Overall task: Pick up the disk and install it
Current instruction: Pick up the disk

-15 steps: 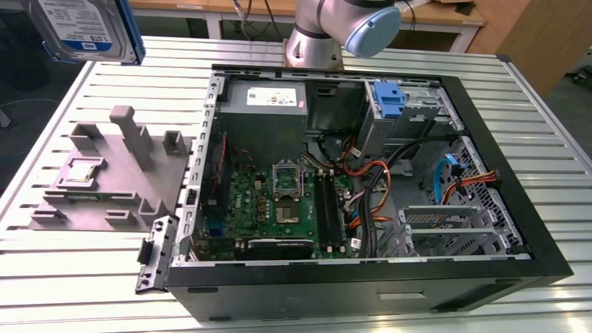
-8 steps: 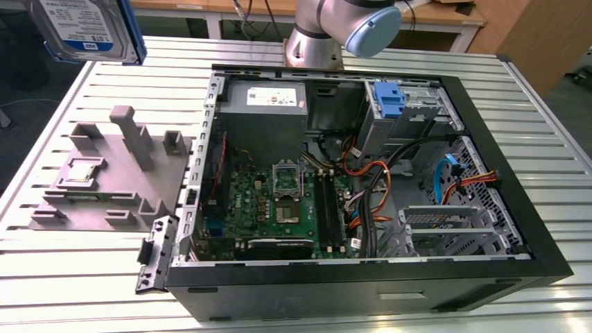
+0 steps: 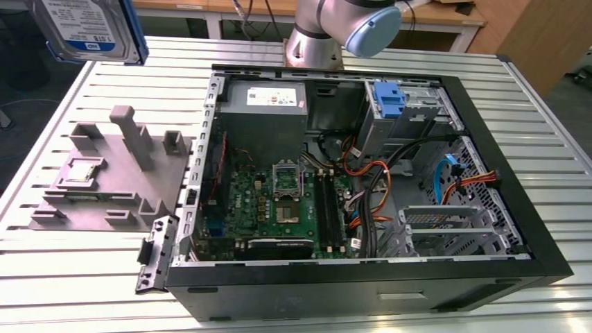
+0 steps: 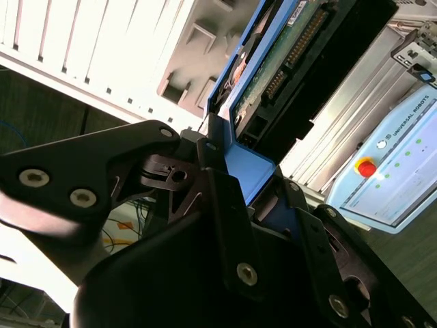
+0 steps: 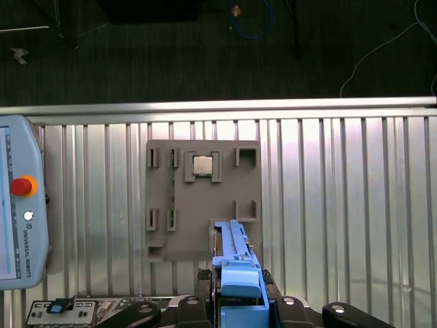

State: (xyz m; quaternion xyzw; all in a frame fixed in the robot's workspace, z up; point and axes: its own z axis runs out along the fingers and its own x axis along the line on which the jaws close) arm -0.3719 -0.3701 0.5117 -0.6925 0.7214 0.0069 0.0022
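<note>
I am holding the disk high over the grey fixture tray, well apart from the open computer case. The gripper fingers are pinching its blue bracket edge-on, presumably so it clears the tray's posts.

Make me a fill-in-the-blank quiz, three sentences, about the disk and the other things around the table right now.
1. The jaws are shut on the disk's ___ bracket.
2. The grey fixture plate lies on the exterior view's ___ of the open computer case.
3. The round button on the pendant is ___.
Missing words: blue; left; red.
</note>
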